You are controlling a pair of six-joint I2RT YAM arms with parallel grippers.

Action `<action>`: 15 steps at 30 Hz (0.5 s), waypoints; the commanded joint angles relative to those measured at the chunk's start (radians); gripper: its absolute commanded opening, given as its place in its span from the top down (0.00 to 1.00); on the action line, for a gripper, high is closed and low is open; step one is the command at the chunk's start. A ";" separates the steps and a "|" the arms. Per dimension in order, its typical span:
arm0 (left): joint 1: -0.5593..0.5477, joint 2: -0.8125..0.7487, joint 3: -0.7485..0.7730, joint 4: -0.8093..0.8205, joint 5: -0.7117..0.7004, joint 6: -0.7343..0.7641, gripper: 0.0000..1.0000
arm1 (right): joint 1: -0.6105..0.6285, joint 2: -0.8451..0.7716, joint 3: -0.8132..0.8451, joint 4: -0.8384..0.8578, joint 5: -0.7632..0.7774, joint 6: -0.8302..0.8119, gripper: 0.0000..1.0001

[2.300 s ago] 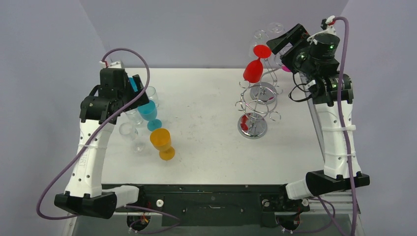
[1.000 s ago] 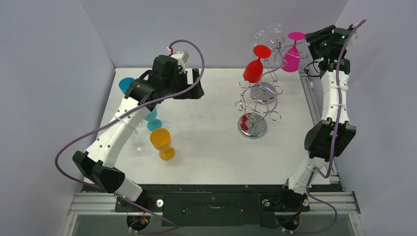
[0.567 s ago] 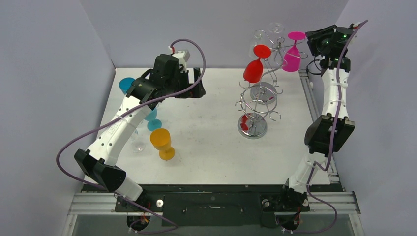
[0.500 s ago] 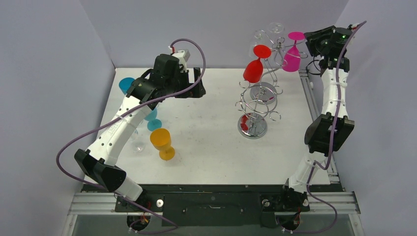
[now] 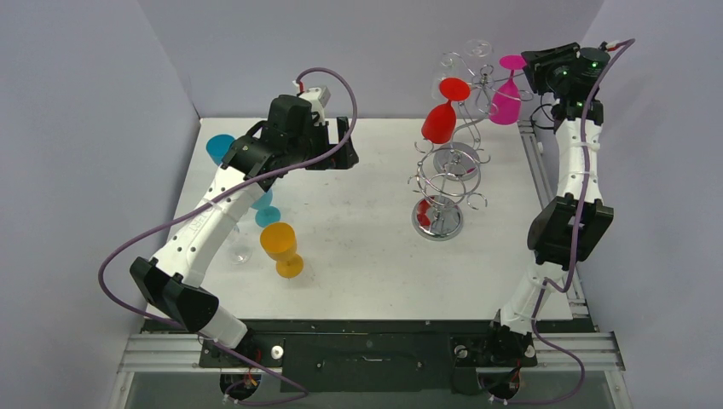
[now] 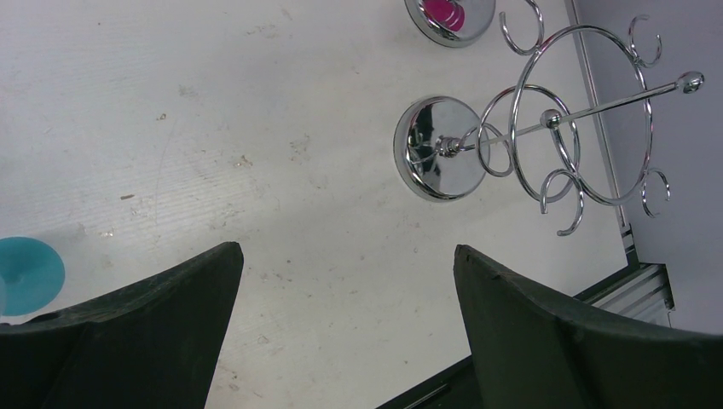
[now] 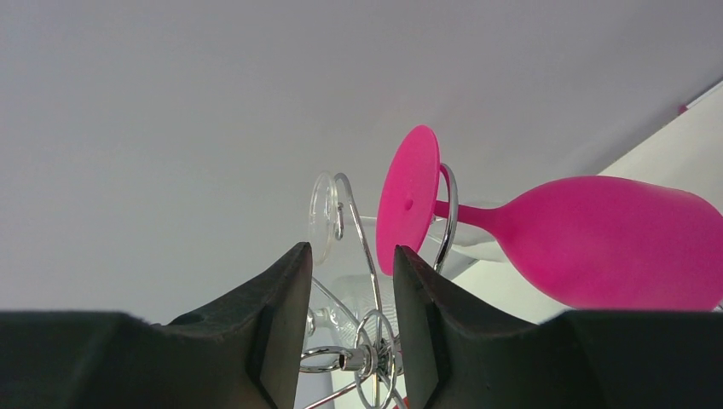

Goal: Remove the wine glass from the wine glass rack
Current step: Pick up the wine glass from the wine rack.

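At the far right corner of the table point(image 5: 358, 256), the right arm had moved down from its pose over the rack and reached out high beside the wine glass rack point(image 5: 480, 78)

Pink wine glass point(image 5: 505, 104) hung on the rack's upper wire, foot uppermost, bowl down; not yet lifted off

Right fingers point(image 7: 277, 324) had narrowed over the last second to a slim gap. Nothing was held: only rack wire and a clear hanging glass showed beyond the gap, and the pink foot sat just beside one fingertip, outside it. Contact there could not be judged

Left arm had left the loose glasses at the table's left side, the orange glass point(image 5: 279, 241) among them, and stood over mid-table, left fingers point(image 6: 153, 315) spread wide and empty

Judgement: approach stage, no grip made. The narrowed fingers probably needed to shift sideways onto the stem before closing
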 commanded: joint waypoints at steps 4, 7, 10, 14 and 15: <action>-0.003 -0.004 0.003 0.059 0.020 0.004 0.08 | 0.011 -0.043 -0.024 0.051 -0.017 0.024 0.64; -0.003 -0.003 0.003 0.061 0.021 0.003 0.08 | 0.018 -0.038 -0.024 0.049 -0.016 0.023 0.64; -0.003 -0.002 0.003 0.061 0.020 0.001 0.08 | 0.024 -0.025 -0.018 0.041 -0.015 0.026 0.64; -0.003 -0.004 0.000 0.061 0.018 0.001 0.08 | 0.030 -0.016 -0.022 0.044 -0.006 0.030 0.64; -0.003 -0.004 0.000 0.061 0.018 0.001 0.08 | 0.032 -0.012 -0.022 0.046 -0.006 0.036 0.64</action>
